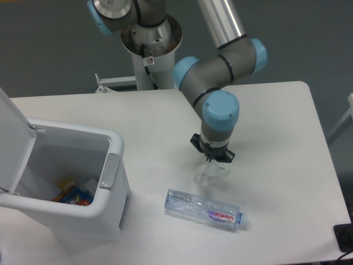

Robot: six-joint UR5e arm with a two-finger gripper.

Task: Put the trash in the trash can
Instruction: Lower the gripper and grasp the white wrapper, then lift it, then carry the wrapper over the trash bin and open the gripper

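One clear plastic bottle (204, 209) with a pink-and-purple label lies on its side on the white tabletop (276, 121), near the front edge and a little right of the middle, its cap end pointing toward the right front corner. The jaws of the gripper (210, 170) hang just behind the bottle, pointing down at the tabletop; their black fingers (203, 172) look blurred, and I cannot tell whether they are spread or closed. Whether there is anything between them cannot be made out either. The trash can (113, 182), a white rectangular bin with a grey front latch, stands at the left front corner of the tabletop, well apart from the bottle. Its lid (14, 132) is tipped up and back on the left side, leaving the bin open. Inside, at the bottom, some colourful items (71, 195) in blue, orange and yellow show.
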